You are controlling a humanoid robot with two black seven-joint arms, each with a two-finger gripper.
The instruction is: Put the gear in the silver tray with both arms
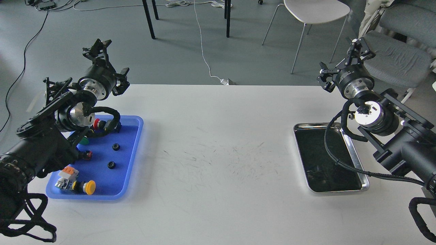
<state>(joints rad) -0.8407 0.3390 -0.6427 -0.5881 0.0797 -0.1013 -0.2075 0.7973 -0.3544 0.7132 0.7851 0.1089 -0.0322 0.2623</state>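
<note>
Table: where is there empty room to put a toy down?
The widest bare stretch of table lies between the blue tray and the silver tray, reaching the near edge. The silver tray's floor looks empty, though a cable hangs over it. The blue tray is crowded with parts.

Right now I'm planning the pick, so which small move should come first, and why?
Probably lower the left gripper toward the nearer black gear in the blue tray. Both gears lie there, the silver tray holds none, and both grippers are raised and empty; the right gripper is farther away.
</note>
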